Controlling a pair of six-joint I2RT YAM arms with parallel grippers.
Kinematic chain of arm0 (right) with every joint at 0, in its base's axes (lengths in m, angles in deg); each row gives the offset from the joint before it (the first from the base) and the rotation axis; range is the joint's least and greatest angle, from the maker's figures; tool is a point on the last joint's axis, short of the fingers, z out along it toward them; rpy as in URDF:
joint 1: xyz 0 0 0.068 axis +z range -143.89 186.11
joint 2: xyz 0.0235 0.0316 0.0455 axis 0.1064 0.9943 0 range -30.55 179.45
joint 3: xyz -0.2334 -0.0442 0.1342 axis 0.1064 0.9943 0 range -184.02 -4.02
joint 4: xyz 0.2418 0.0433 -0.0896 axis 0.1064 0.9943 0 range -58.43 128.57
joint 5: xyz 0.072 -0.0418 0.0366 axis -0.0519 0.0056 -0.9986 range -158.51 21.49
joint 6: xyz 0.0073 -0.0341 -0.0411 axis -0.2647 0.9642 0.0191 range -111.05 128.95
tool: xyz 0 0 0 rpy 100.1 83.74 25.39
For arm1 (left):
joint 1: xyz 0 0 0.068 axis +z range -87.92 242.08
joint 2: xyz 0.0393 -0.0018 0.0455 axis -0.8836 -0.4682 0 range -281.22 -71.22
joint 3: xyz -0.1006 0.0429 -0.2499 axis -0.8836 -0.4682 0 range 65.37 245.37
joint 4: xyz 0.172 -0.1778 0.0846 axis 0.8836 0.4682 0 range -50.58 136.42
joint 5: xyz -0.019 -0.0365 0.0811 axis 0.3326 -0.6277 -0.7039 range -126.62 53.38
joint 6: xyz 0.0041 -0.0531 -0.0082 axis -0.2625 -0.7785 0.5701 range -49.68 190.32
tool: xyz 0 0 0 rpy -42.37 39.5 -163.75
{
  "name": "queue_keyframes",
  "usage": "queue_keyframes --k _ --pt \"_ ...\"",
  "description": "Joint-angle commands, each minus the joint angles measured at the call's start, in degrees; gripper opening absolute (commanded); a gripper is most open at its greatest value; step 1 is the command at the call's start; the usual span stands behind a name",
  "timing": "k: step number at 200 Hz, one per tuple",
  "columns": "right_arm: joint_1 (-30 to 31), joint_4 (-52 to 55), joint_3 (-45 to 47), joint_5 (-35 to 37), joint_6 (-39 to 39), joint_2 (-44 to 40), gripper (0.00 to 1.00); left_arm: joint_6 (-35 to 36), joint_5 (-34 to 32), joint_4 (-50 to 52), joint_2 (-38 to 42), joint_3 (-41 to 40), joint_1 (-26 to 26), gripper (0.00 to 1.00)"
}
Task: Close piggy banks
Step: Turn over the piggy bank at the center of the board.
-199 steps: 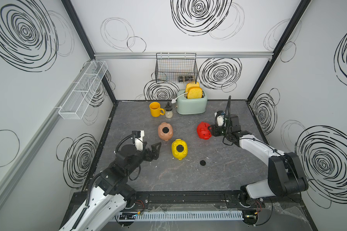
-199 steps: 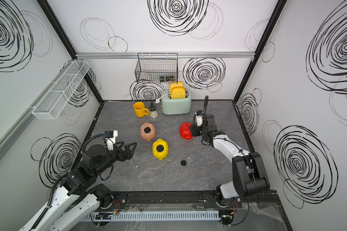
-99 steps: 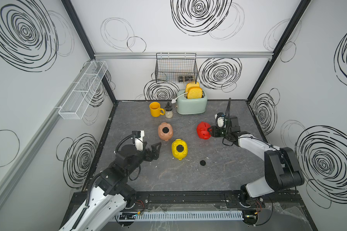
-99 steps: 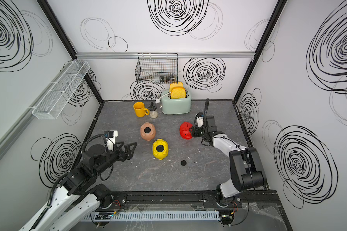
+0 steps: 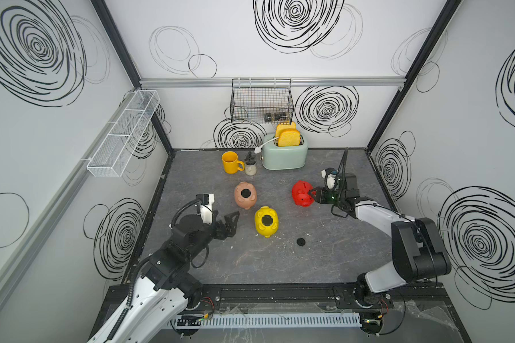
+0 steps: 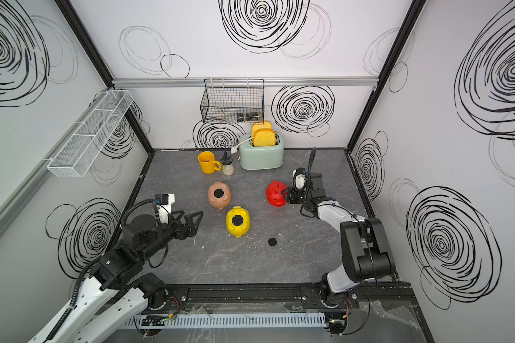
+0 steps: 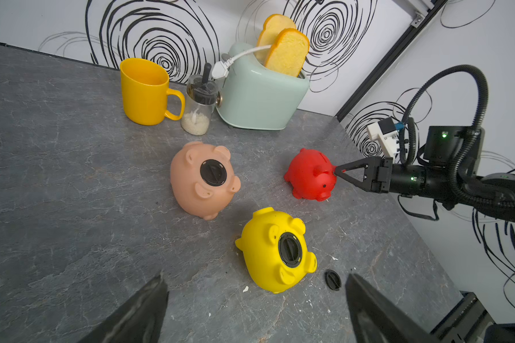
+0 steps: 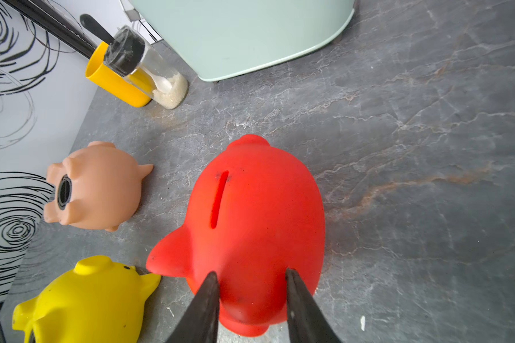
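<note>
Left gripper (image 6: 192,213): hangs over the near left part of the table (image 5: 339,255), jaws spread wide, holding nothing.
Loose black plug (image 5: 301,241): lies flat on the table near the front, just beside the yellow piggy bank and apart from it.
Yellow piggy bank (image 5: 266,221): lies belly up near the middle of the table, with a black plug (image 7: 290,249) seated in its belly hole.
Pale pink piggy bank (image 5: 245,195): lies belly up just behind the yellow one, towards the left arm's side, its hole also filled by a black plug (image 7: 213,172).
Red piggy bank (image 5: 301,193): stands on its feet on the right arm's side, coin slot up; its belly is hidden.
Right gripper (image 5: 312,191): low at the red bank's head, its fingers (image 8: 208,297) partly drawn in and straddling the head; I cannot tell whether they pinch it.
Back row: yellow mug (image 5: 231,161), small glass jar (image 5: 250,166), mint toaster (image 5: 284,154) with toast (image 5: 288,138).
Back wall: black wire basket (image 5: 260,101).
</note>
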Motion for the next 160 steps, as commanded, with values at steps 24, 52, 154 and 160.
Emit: queue_keyframes --k 24,52,154,160 --pt "-2.3 -1.4 2.2 -6.3 -4.0 2.6 0.33 0.2 -0.7 -1.7 0.3 -0.3 -0.3 0.96" --pt "-3.0 -2.1 2.2 -8.3 -5.3 3.3 0.32 0.2 -0.7 -1.7 0.4 -0.3 -0.3 0.96" --pt "-6.1 -3.5 1.5 -12.9 -8.6 5.3 0.32 0.1 -0.8 -1.7 0.5 -0.4 -0.4 0.97" --pt "-6.3 -3.5 1.4 -12.9 -8.6 5.3 0.32 0.1 -0.8 -1.7 0.5 -0.5 -0.4 0.97"
